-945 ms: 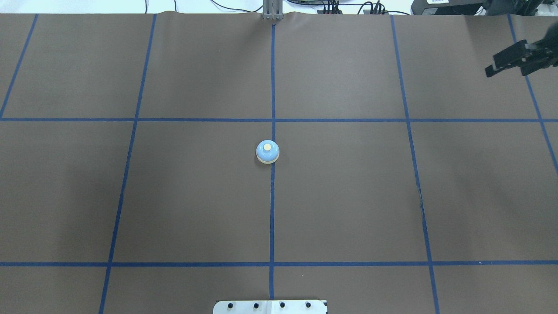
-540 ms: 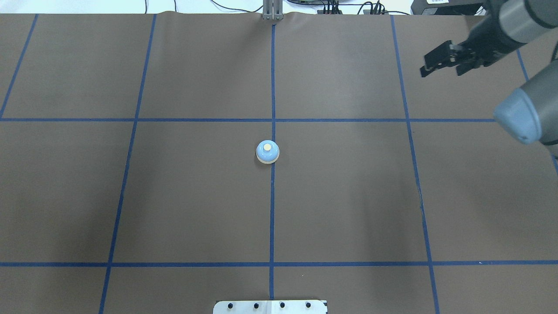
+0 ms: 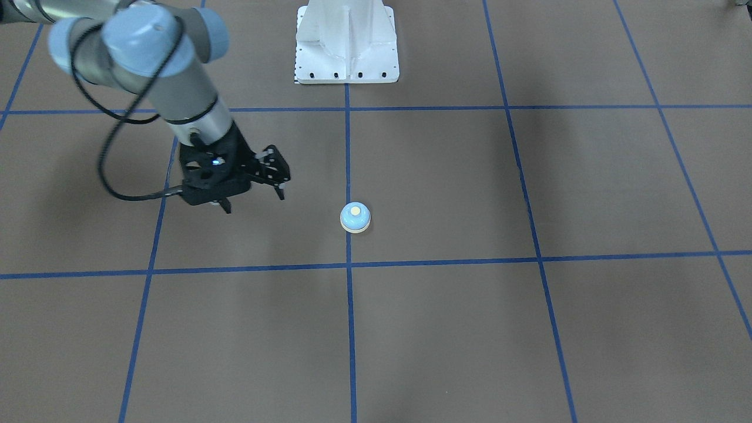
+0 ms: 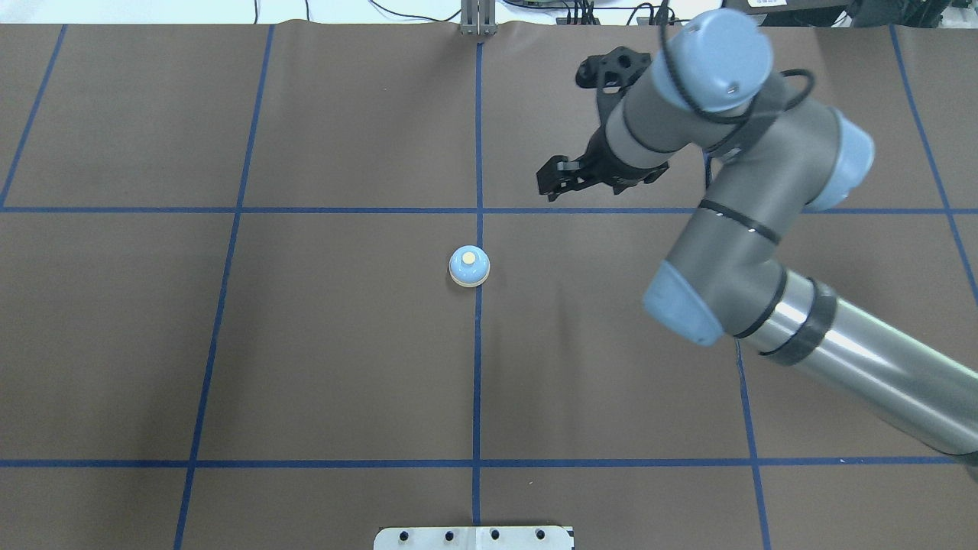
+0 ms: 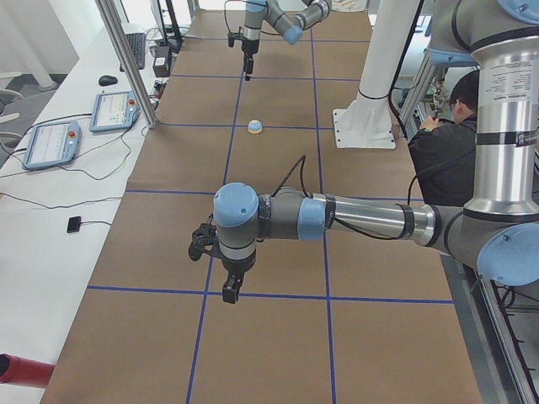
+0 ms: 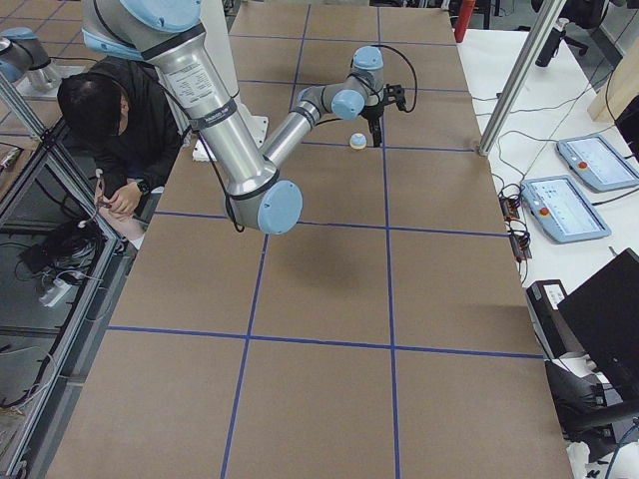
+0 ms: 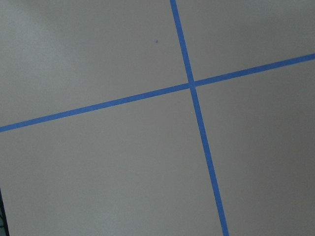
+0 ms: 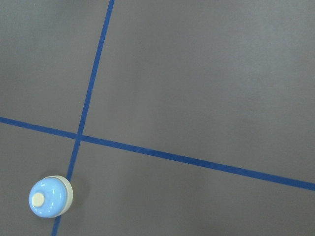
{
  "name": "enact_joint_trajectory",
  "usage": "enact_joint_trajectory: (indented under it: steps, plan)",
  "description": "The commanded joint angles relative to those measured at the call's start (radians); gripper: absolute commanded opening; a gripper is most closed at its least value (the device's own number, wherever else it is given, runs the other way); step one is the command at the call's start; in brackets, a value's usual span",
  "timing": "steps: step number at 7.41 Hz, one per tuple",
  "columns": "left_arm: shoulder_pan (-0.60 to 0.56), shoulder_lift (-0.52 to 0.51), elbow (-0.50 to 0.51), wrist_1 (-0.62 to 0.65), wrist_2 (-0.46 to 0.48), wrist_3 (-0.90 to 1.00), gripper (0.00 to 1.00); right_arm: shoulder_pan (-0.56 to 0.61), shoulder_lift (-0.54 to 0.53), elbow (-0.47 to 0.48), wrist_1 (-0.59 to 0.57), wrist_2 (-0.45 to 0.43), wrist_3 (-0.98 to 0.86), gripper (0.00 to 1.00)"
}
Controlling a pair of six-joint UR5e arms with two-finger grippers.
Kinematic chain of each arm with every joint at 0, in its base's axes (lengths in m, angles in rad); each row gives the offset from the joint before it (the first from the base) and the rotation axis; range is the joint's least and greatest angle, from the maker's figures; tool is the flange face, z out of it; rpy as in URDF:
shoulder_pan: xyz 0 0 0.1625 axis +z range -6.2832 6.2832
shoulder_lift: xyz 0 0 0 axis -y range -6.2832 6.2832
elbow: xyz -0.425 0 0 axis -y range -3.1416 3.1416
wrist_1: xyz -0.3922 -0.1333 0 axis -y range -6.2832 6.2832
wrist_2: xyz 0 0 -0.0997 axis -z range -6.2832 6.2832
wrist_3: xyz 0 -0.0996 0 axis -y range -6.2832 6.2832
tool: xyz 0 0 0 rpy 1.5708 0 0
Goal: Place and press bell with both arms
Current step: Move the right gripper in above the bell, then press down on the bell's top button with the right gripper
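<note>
Plenty of bare mat (image 3: pixel 470 329) surrounds the bell (image 3: pixel 355 217); right fingers (image 3: pixel 281 189) gape empty nearby, left fingers (image 5: pixel 229 290) unreadable.

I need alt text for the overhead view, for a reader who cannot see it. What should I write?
A small light-blue bell stands on the middle blue tape line of a brown table. The right arm reaches in from the right side; its black gripper is beyond the bell and to its right, not touching it.
</note>
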State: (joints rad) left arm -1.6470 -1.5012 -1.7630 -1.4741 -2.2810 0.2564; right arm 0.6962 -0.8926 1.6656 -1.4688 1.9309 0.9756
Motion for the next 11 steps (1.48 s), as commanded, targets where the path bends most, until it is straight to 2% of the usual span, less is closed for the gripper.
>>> enact_joint_trajectory:
  steps: [1, 2, 3, 5, 7, 11]
  plan:
    - [0.0, 0.001, -0.001, 0.0, 0.0, 0.0, 1.0, -0.122, 0.167, -0.189, 0.005, -0.113, 0.104, 0.49]
    - [0.001, 0.001, -0.001, 0.0, 0.0, 0.0, 1.0, -0.144, 0.175, -0.198, 0.005, -0.113, 0.109, 0.05]
    - [0.0, 0.001, -0.001, 0.0, 0.0, 0.0, 1.0, -0.167, 0.176, -0.21, 0.005, -0.113, 0.11, 0.0]
    - [0.001, 0.001, -0.001, 0.0, 0.0, 0.0, 1.0, -0.175, 0.181, -0.25, 0.007, -0.112, 0.112, 0.0]
    - [0.001, 0.001, -0.001, 0.0, 0.0, 0.0, 1.0, -0.175, 0.259, -0.344, 0.005, -0.104, 0.129, 0.0]
    - [0.001, 0.001, -0.001, 0.0, -0.002, 0.0, 1.0, -0.173, 0.262, -0.356, -0.015, -0.09, 0.12, 0.0]
